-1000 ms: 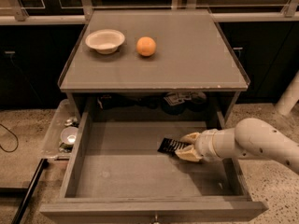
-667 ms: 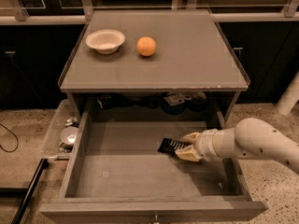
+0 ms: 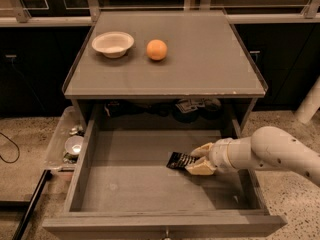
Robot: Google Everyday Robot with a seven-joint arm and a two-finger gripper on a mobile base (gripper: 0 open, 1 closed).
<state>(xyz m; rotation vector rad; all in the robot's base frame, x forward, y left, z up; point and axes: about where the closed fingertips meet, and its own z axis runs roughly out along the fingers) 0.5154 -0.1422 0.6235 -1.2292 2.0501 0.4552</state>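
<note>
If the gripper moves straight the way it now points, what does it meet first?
The gripper, inside the open drawer and pointing left, would probably meet the black packet at its tip first.

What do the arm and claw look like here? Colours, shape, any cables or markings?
The arm is a smooth, rounded off-white tube with a ringed cylindrical wrist section. The claw, inside the open grey drawer towards its right side, is cream-tan. No cables or markings show.

Your gripper (image 3: 191, 161), at 3 o'clock in the drawer (image 3: 84, 159), has stayed in place and is opening at the black packet (image 3: 177, 160).
</note>
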